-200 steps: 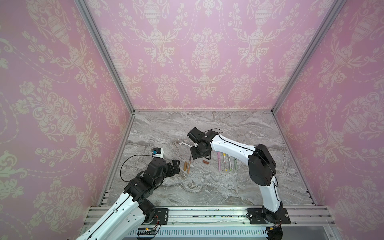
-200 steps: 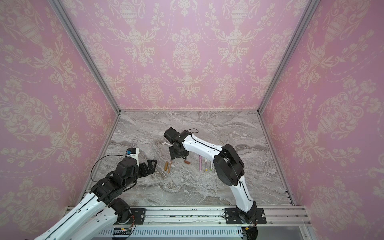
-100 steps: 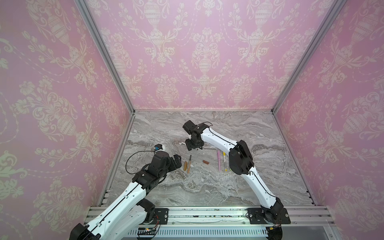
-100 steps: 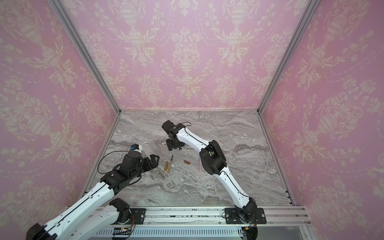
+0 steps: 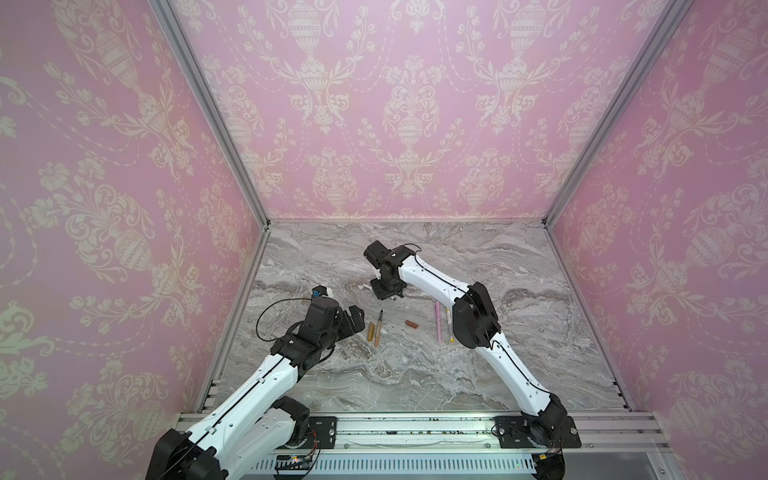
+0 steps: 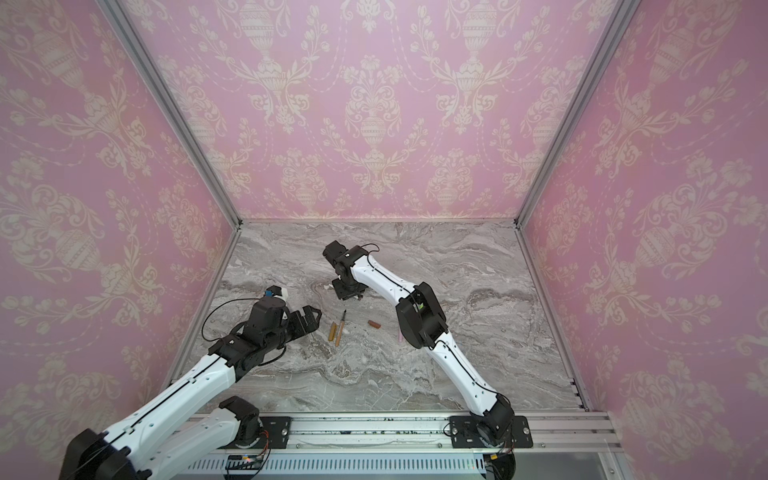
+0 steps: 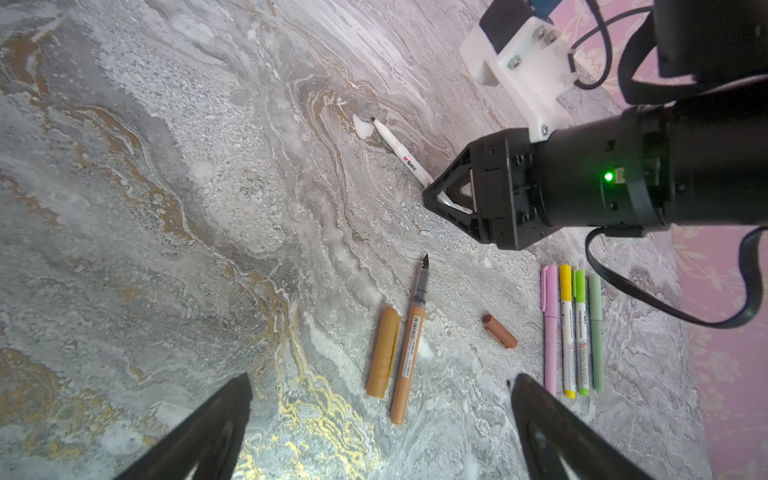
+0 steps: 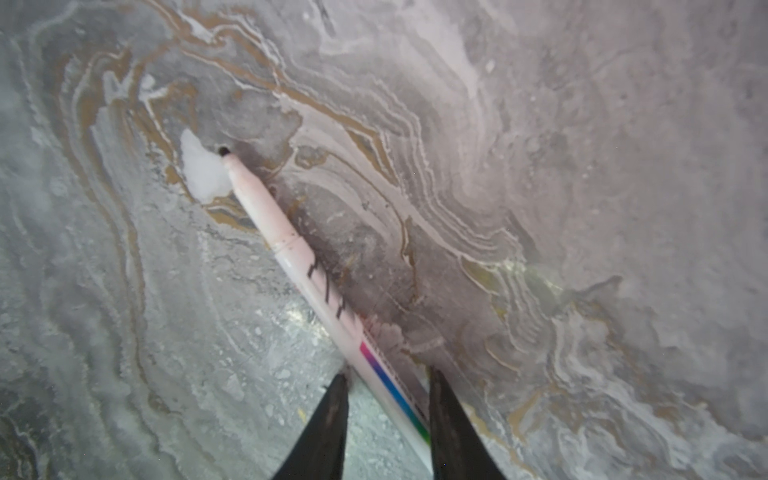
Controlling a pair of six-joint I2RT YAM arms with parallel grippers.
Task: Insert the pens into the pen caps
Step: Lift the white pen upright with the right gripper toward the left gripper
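Six pens lie on the bench. The pink pen, yellow pen, green pen and sage pen are capped in a row; the tan pen and white pen are bare. Two caps lie loose: a tan cap and a brown cap. The right end effector has narrowed astride the white pen, with gaps showing. The left end effector, wide, has reached nearer the tan pen.

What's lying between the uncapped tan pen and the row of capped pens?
Only the brown cap, touching neither the tan pen nor the pink pen; the left wrist view shows it.
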